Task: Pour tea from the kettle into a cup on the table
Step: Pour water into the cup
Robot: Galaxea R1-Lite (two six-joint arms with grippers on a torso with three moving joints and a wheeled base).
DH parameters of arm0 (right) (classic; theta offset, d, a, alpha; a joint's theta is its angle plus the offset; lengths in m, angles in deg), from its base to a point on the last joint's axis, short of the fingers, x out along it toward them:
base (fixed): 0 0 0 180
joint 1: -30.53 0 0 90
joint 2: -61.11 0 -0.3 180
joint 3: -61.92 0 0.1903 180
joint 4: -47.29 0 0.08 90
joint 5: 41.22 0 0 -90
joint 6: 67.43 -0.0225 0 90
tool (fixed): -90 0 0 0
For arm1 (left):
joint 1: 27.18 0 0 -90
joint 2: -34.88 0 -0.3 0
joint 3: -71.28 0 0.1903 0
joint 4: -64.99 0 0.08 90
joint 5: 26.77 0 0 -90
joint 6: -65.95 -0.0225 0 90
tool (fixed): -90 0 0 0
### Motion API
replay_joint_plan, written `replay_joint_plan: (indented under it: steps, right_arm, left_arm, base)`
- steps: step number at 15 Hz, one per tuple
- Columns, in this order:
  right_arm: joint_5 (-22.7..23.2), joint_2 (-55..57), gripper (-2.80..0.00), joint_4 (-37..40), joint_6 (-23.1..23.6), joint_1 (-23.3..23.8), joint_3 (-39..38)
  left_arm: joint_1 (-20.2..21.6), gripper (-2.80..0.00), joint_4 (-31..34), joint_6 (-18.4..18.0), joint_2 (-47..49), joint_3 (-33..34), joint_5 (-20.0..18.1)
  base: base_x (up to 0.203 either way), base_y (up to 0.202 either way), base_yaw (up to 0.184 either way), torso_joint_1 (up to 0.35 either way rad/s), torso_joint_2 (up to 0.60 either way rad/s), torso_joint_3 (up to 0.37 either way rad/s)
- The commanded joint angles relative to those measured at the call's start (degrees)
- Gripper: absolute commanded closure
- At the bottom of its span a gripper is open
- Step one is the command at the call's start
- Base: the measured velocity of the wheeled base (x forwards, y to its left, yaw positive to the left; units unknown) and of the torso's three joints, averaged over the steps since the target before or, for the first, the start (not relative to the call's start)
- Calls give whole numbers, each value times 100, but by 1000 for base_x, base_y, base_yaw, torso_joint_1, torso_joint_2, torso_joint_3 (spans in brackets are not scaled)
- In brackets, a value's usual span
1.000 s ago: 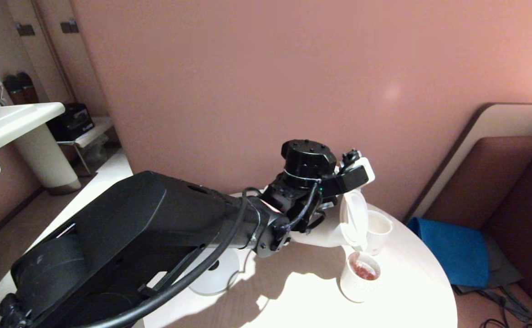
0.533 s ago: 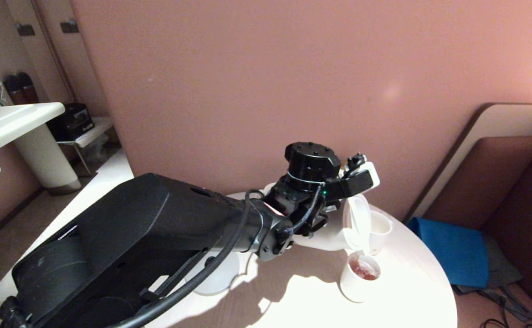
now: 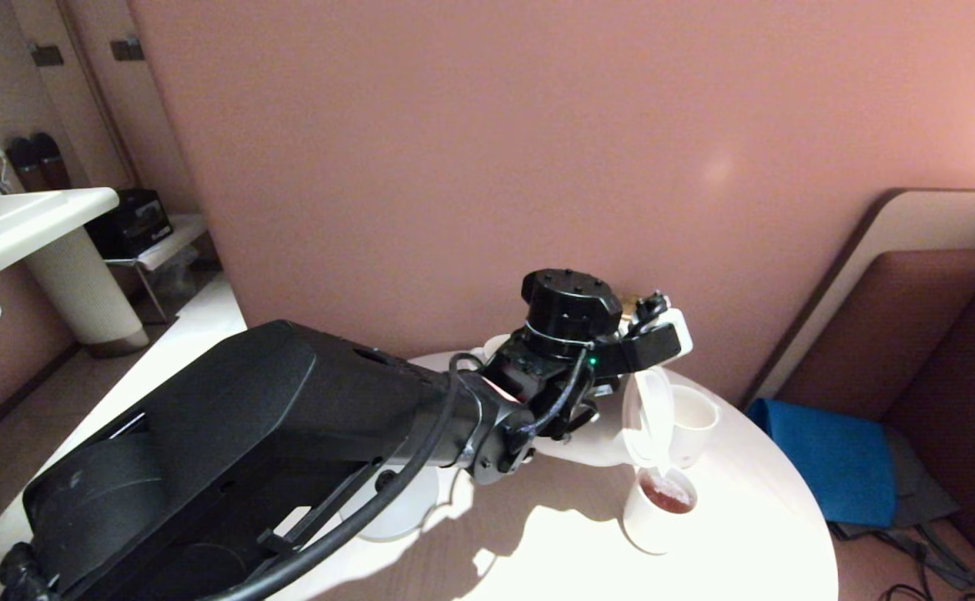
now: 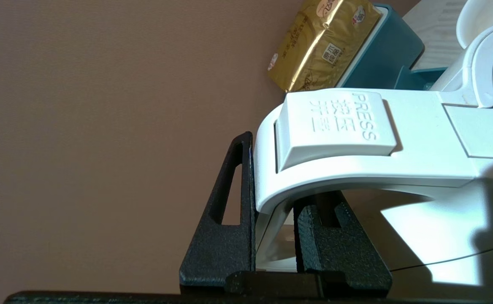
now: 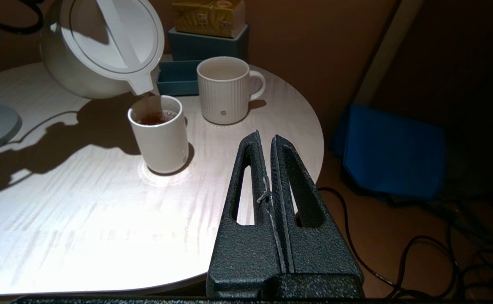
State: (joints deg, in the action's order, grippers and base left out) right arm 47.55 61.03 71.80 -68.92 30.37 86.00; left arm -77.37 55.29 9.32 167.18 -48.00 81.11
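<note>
The left tool [image 4: 274, 236] is clamped on the kettle [image 3: 650, 413] handle, right of centre in the head view. Over the last second the kettle has been lowered slightly; more tea [image 5: 155, 118] is seen in the cup [image 3: 654, 509] on the table [image 3: 746, 534], so pouring is judged nearly done. The right tool [image 5: 267, 145] is closed, idle.

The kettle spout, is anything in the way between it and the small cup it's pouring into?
Nothing visible. The kettle, tilted by the left gripper clamped on its handle, has its spout right over the cup. The mug stands apart, farther back on the table.
</note>
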Motion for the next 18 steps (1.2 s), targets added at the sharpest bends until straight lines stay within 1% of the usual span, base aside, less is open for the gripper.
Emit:
replay_joint_plan:
  steps: [1, 10, 11, 13, 16, 18]
  right_arm:
    - [0, 7, 0, 0, -1, -2, 0]
    - [0, 7, 0, 0, -1, -2, 0]
    - [0, 7, 0, 0, -1, -2, 0]
    - [0, 7, 0, 0, -1, -2, 0]
    - [0, 7, 0, 0, -1, -2, 0]
    - [0, 7, 0, 0, -1, -2, 0]
  left_arm:
    - [0, 0, -15, -32, -3, 3, 13]
    - [-44, 0, -41, 6, -29, 3, -4]
    - [-44, 0, -54, 91, -21, 3, -12]
    - [-44, 0, -34, 419, -47, 11, -5]
    - [-21, 0, -48, 680, -184, 418, -4]
    - [0, 0, -71, 1083, -244, 729, 2]
  base:
    - [0, 0, 0, 0, 0, 0]
    - [0, 0, 0, 0, 0, 0]
    - [0, 0, 0, 0, 0, 0]
    - [0, 0, 0, 0, 0, 0]
    - [0, 0, 0, 0, 0, 0]
    - [0, 0, 0, 0, 0, 0]
